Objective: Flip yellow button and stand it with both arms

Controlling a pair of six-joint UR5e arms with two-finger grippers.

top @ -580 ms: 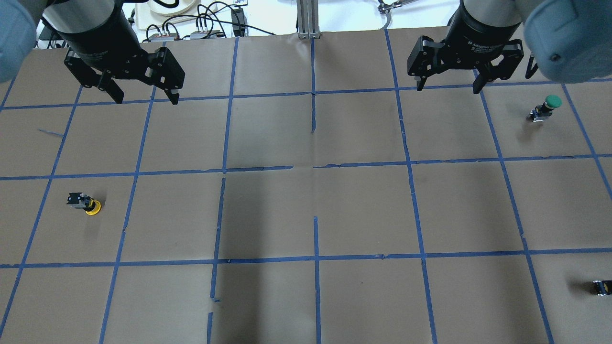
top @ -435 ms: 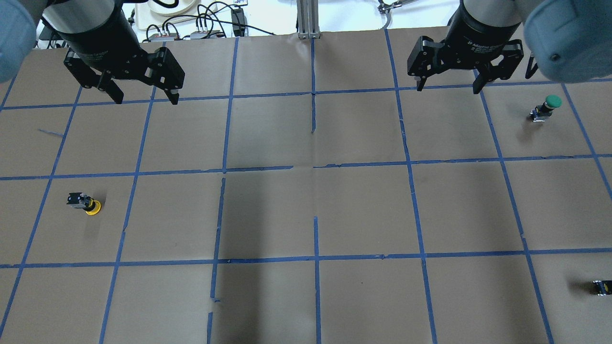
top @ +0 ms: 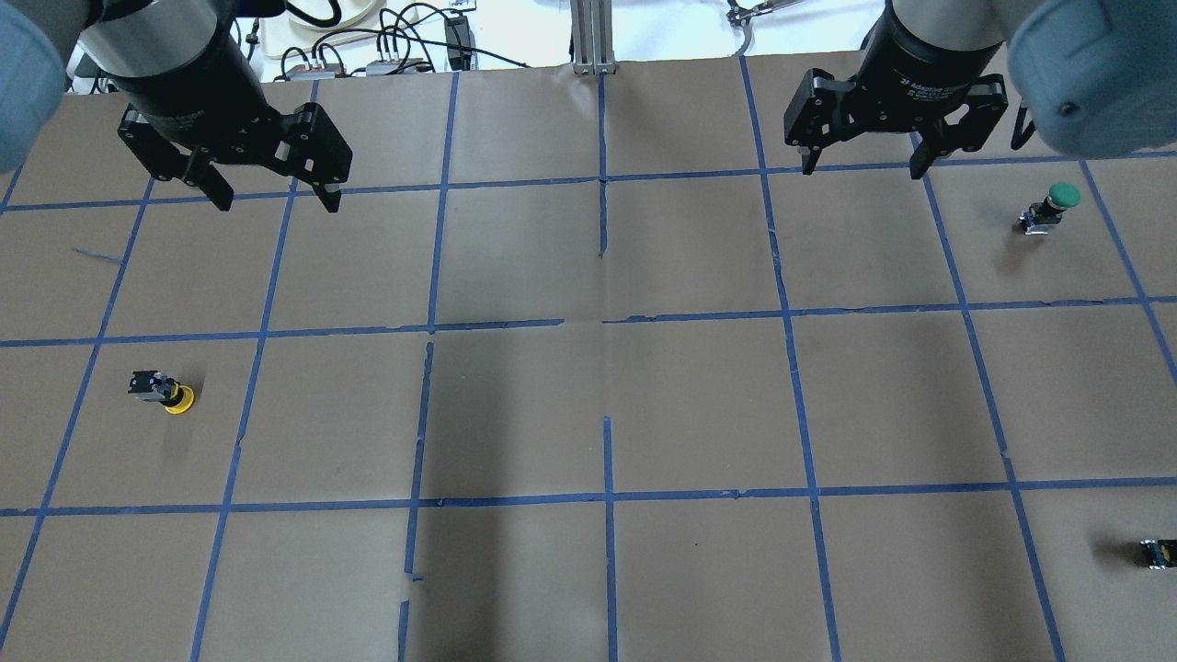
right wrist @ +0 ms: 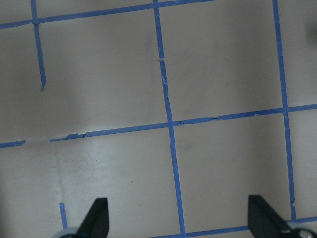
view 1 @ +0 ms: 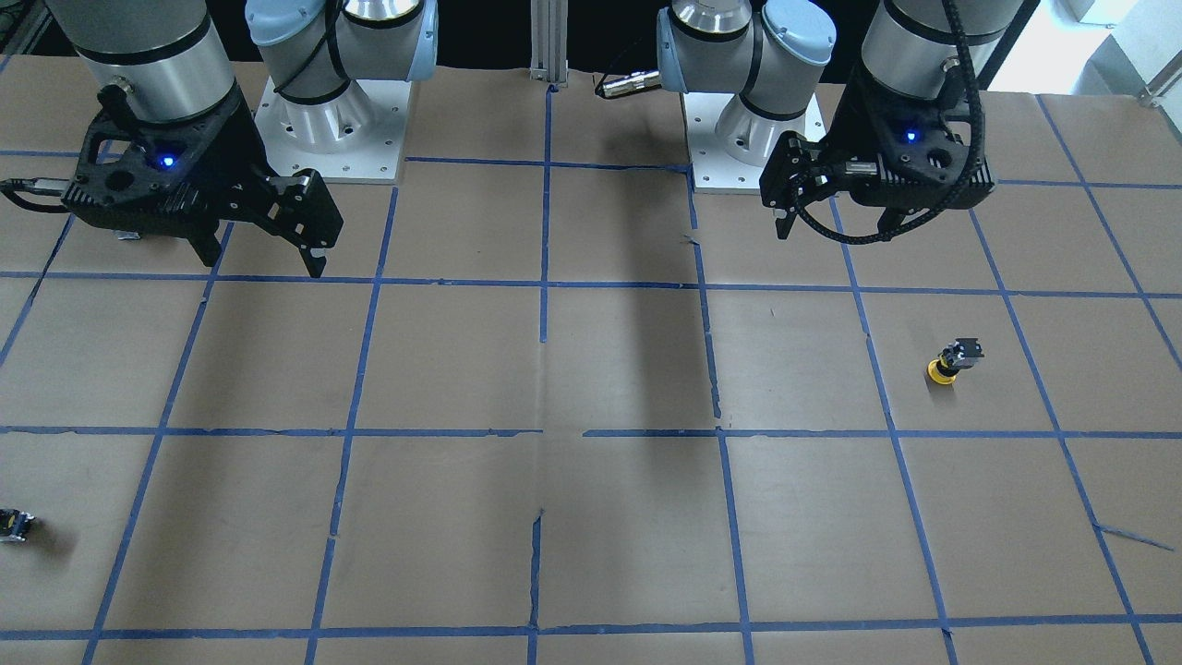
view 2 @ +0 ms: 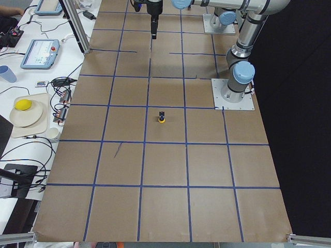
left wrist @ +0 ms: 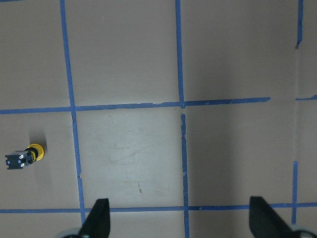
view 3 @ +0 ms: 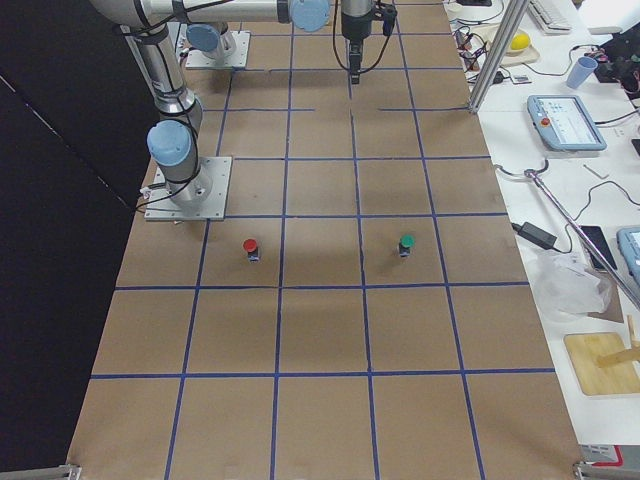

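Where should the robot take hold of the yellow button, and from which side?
Grip the contact block of the yellow button, coming from above: the button seems to stand on its cap, so the block, with flat sides, points up.

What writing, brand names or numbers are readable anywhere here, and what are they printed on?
"Adaptive": white print on the black body of the right gripper, overhead view; the neighbouring letters are blurred.
Left gripper: nothing readable.
Handheld screen beside the table: too small to read.
Yellow button: no legible marking.
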